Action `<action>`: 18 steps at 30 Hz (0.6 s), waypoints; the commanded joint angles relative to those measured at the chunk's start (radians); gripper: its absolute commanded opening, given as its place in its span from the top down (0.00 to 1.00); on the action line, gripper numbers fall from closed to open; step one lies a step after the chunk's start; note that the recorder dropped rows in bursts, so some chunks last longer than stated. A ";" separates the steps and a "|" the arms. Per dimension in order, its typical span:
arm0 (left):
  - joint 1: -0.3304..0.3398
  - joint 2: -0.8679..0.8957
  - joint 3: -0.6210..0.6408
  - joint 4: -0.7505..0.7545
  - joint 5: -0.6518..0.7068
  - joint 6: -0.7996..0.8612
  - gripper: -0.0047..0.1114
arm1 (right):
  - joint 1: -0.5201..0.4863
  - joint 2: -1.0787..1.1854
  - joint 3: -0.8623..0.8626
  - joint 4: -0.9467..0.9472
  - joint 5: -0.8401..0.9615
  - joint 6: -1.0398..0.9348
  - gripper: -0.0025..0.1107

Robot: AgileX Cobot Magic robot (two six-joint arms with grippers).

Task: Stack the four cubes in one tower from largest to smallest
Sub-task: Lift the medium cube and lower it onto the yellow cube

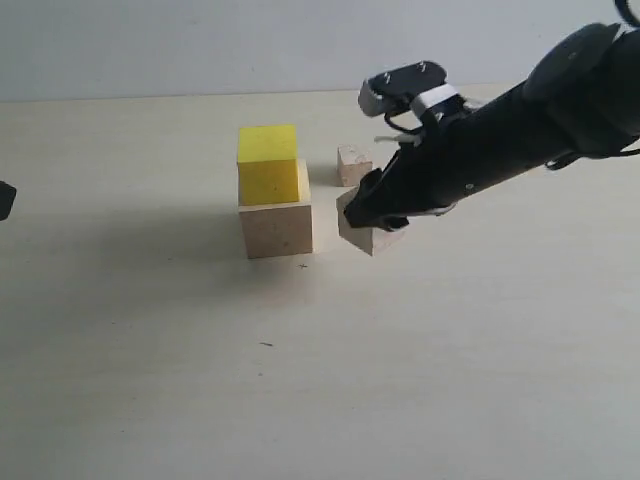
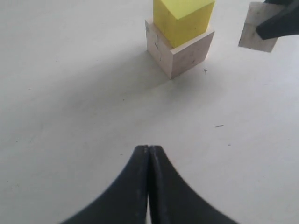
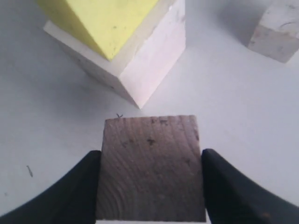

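Note:
The yellow cube (image 1: 268, 163) sits on the large pale wood cube (image 1: 276, 228) at the table's middle; both also show as yellow cube (image 3: 100, 21) on large cube (image 3: 149, 56). My right gripper (image 1: 375, 210) is shut on the medium wood cube (image 3: 150, 168), held tilted just off the table to the right of the stack, medium cube (image 1: 362, 235). The small wood cube (image 1: 354, 165) rests behind it, small cube (image 3: 276, 31). My left gripper (image 2: 149, 149) is shut and empty, well back from the stack (image 2: 180, 35).
The pale table (image 1: 150, 380) stretches wide in front and to the left of the stack. A white wall (image 1: 200, 40) rises behind the table's far edge. A dark piece of the left arm (image 1: 5, 198) shows at the left border.

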 commanded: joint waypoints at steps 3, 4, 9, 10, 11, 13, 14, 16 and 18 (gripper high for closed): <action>-0.002 -0.004 0.004 0.004 -0.010 -0.024 0.95 | 0.001 -0.176 -0.098 -0.092 0.177 0.257 0.98; -0.002 -0.004 0.004 0.004 -0.012 -0.024 0.95 | 0.001 -0.176 -0.125 -0.104 0.204 0.283 0.98; -0.002 -0.004 0.004 0.004 -0.016 -0.025 0.95 | 0.127 -0.154 -0.321 -0.459 0.207 0.699 0.98; -0.002 -0.004 0.004 0.004 -0.016 -0.025 0.95 | 0.165 -0.146 -0.351 -0.544 0.209 0.803 0.98; -0.002 -0.004 0.004 0.004 -0.016 -0.025 0.95 | 0.195 -0.138 -0.373 -0.598 0.209 0.871 0.98; -0.002 -0.004 0.004 0.004 -0.016 -0.025 0.95 | 0.261 -0.116 -0.416 -0.723 0.201 1.085 0.98; -0.002 -0.004 0.004 0.004 -0.016 -0.025 0.95 | 0.293 -0.097 -0.443 -0.834 0.201 1.223 0.98; -0.002 -0.004 0.004 0.004 -0.016 -0.025 0.95 | 0.338 -0.058 -0.488 -1.045 0.218 1.454 0.98; -0.002 -0.004 0.004 0.004 -0.016 -0.025 0.95 | 0.375 -0.018 -0.524 -1.193 0.225 1.639 0.98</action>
